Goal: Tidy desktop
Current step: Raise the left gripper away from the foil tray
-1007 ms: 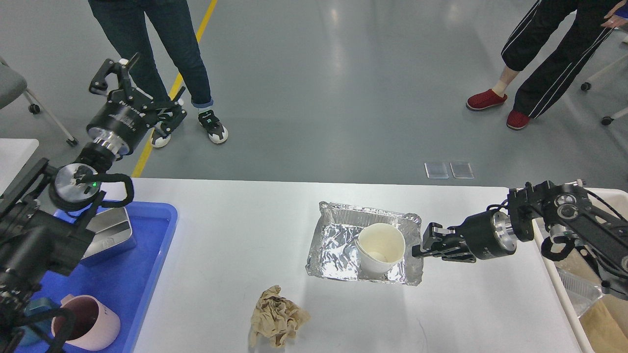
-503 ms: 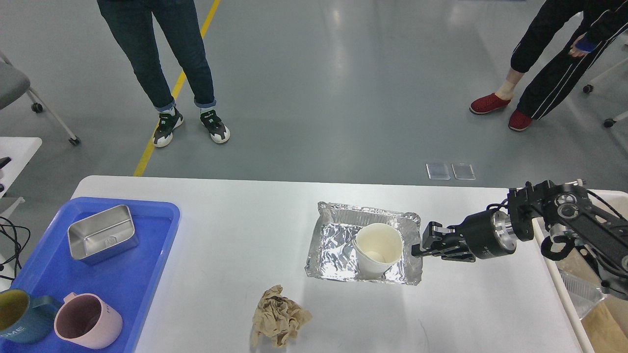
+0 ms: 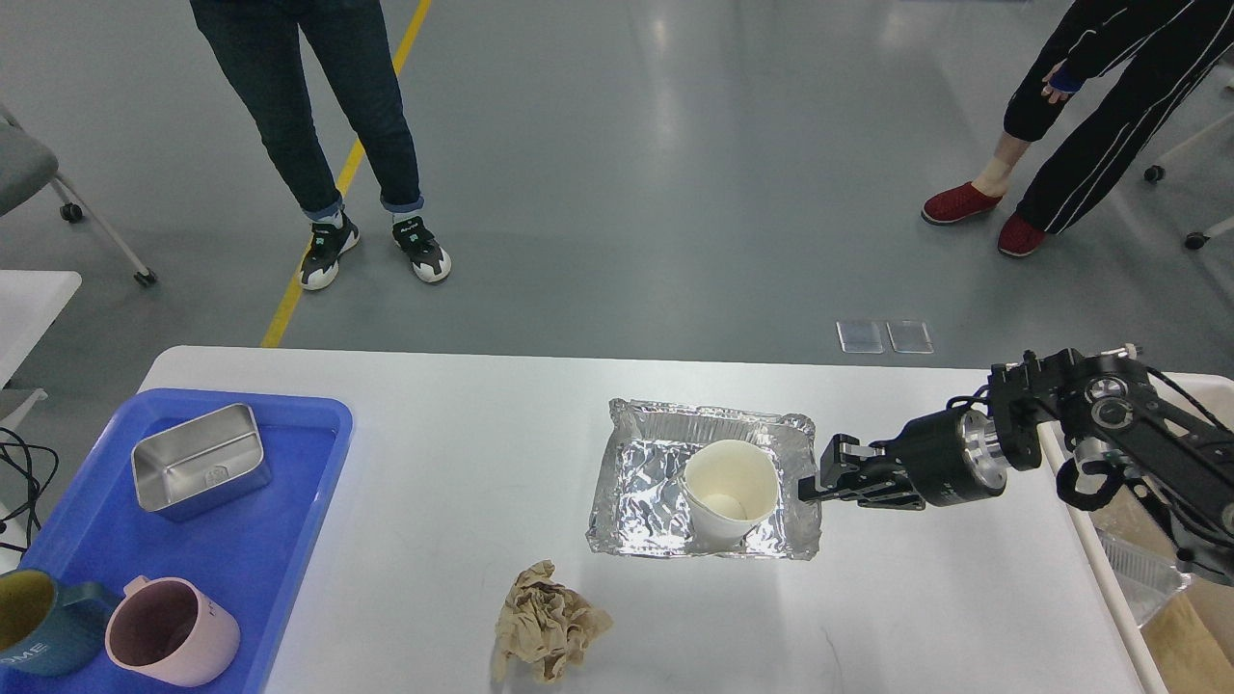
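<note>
The foil tray, with a paper cup inside, has been shifted slightly toward the table's left edge since half a second ago. The right end effector is pressed against its right rim, apparently pinching it; removal seems underway.

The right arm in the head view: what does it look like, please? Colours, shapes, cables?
The right arm is matte black, built from blocky jointed segments. A black cylindrical wrist carries a bright silver ring, and a round metal disc sits at one joint. Thin black cables loop beside it. The gripper is black, small and angular. No readable markings. The left arm is not in view.
</note>
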You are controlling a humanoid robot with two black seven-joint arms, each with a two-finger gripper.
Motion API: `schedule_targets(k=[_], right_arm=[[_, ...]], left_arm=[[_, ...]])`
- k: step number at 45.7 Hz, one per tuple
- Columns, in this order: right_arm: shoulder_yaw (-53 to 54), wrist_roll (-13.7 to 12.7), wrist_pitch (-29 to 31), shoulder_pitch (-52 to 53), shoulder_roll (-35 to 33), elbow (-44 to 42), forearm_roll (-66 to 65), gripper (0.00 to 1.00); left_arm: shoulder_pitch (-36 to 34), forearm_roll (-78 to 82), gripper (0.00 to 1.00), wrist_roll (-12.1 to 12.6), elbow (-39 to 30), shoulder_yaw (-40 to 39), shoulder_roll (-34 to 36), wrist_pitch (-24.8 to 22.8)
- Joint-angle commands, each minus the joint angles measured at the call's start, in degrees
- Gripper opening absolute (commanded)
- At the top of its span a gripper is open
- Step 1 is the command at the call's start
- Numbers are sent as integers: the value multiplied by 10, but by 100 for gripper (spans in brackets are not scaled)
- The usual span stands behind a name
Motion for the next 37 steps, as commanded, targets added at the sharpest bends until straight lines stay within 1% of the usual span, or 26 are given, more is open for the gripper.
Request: schedule_targets(k=[1, 5, 7, 9, 16, 22, 27, 30, 33, 36, 37], right_arm=[[0, -1, 0, 1, -2, 0, -1, 0], [0, -4, 0, -1, -4, 0, -2, 0], [-1, -4, 0, -1, -4, 1, -2, 0], [-1, -4, 0, -2, -5, 1, -2, 0], [-1, -4, 0, -2, -5, 6, -7, 0], [-1, -4, 0, -2, -4, 6, -8, 0], [-1, -4, 0, -2, -4, 6, -14, 0], [-1, -4, 0, -2, -4, 7, -15, 0], [-1, -4, 0, -2, -3, 7, -15, 0], [-1, -4, 0, -2, -3, 7, -15, 0], [-1, -4, 0, -2, -2, 6, -16, 0]], left_arm=[[-4, 3, 98, -3, 2, -15, -44, 26], [6, 8, 98, -1, 2, -4, -41, 65], [0, 10, 98, -2, 2, 2, -41, 76], [-3, 13, 98, 5, -1, 5, -41, 74], [-22, 14, 98, 11, 0, 6, -41, 83], [-57, 14, 98, 11, 1, 5, -45, 84], [-61, 14, 98, 12, 1, 5, -49, 87], [-61, 12, 98, 10, 2, 2, -49, 102], [-61, 8, 98, 6, 2, -2, -53, 127], [-62, 13, 98, 9, 2, -2, -53, 151], [-65, 14, 98, 10, 2, 0, -54, 152]])
